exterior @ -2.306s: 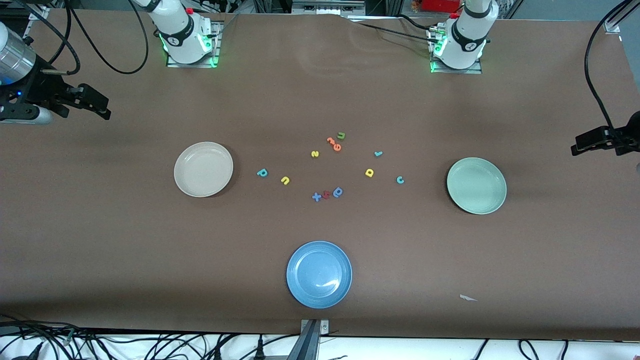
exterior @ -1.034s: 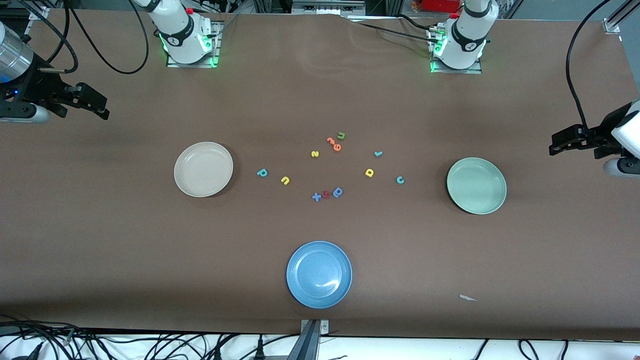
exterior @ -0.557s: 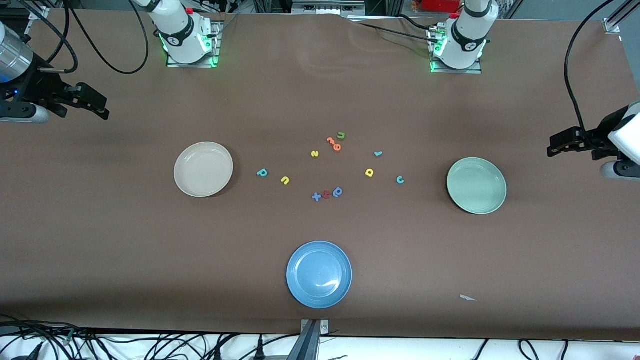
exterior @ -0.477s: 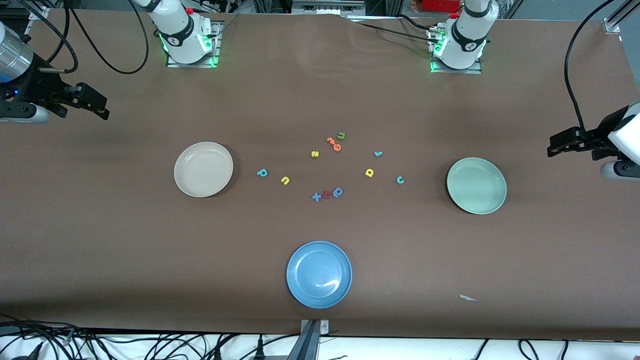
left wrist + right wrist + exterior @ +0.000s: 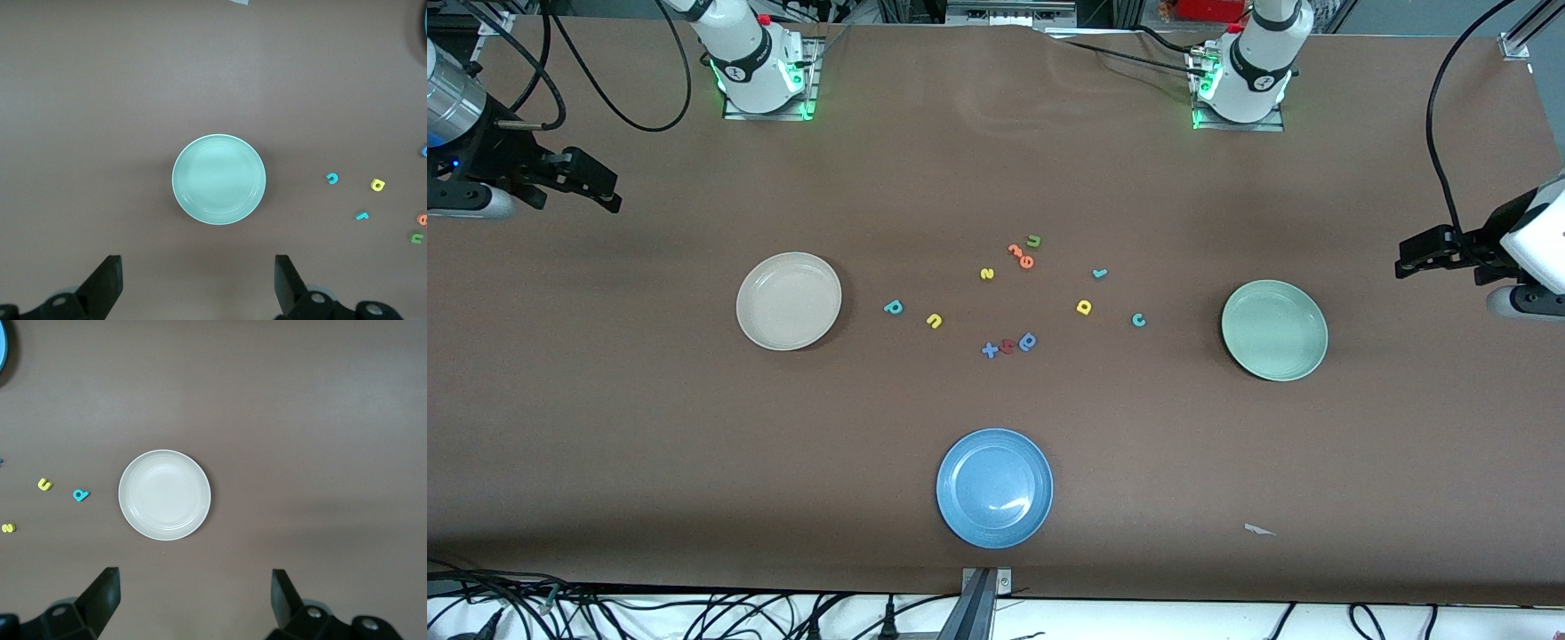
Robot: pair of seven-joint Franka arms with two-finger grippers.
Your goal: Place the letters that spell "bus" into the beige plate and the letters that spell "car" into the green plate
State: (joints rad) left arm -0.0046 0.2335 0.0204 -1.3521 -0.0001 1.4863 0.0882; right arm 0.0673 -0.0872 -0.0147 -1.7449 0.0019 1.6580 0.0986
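Brown worktop (image 5: 649,427) carries all six wanted letters, none yet in a plate. Both sets of fingers are spread wide and hold nothing.

The left gripper (image 5: 1405,258) hangs high at its own end of the worktop. The green plate (image 5: 1274,330) lies just below and ahead of its fingertips, with the teal "c" (image 5: 1138,320), yellow "a" (image 5: 1084,308) and teal "r" (image 5: 1100,274) well past the plate toward the middle.

The right gripper (image 5: 609,191) waits at its end. The beige plate (image 5: 789,300) lies ahead of its fingers (image 5: 100,597), and the teal "b" (image 5: 893,308), yellow "u" (image 5: 934,321) and yellow "s" (image 5: 986,274) farther on.

The first reach is probably for the "c". To do it well, centre the fingers over the letter, descend straight, and straddle its narrow width before closing. Steer clear of the olive "u" (image 5: 1033,241), the orange pieces (image 5: 1021,255) and the blue letter (image 5: 1028,341).
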